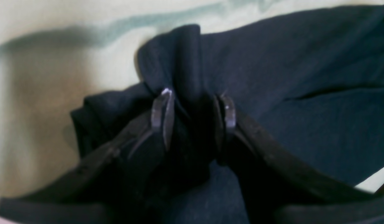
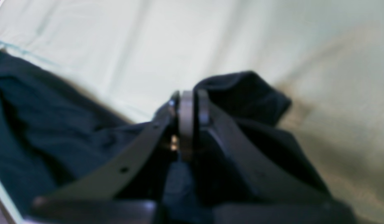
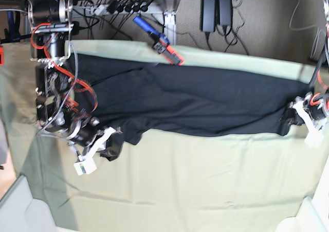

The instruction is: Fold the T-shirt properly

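The pale green cloth (image 3: 180, 185) covers the table, bare along its near part. Beyond that, the right gripper (image 2: 189, 107) is clamped tight on a bunched corner of the black T-shirt (image 3: 195, 101), and the left gripper (image 1: 193, 105) pinches a thick fold of it at the other end. The T-shirt lies stretched between them across the far part of the cloth, plain side up, with cables (image 3: 118, 8) behind
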### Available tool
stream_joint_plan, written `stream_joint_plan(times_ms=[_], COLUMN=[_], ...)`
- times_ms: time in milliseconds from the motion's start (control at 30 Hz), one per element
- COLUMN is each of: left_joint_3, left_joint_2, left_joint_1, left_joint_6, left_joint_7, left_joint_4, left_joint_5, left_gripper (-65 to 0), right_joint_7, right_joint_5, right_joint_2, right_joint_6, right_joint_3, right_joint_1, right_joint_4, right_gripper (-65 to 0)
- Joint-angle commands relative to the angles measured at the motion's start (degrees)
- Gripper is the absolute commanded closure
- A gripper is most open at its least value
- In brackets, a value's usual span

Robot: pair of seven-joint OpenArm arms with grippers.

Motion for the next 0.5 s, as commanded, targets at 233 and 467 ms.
stream_joint_plan(times_ms=[233,467], left_joint_3=[-0.5,-0.5], left_joint_2=[-1.4,-1.4], left_joint_1=[-0.9,-0.9], left_joint_6=[-0.8,-0.8], left_joint_7=[-0.2,-0.1], left_joint_4=[0.8,0.8], left_joint_5=[-0.7,-0.8], left_gripper=[-24.1,-24.1], right_joint_7=[0.3,0.3], right_joint_5=[1.1,1.7], right_joint_2=[2.0,3.2], right_joint_6=[4.3,4.3], right_joint_3=[0.2,0.2], right_joint_1=[-9.9,-17.3], right_joint_4=[14.9,21.2], right_gripper=[0.0,0.0])
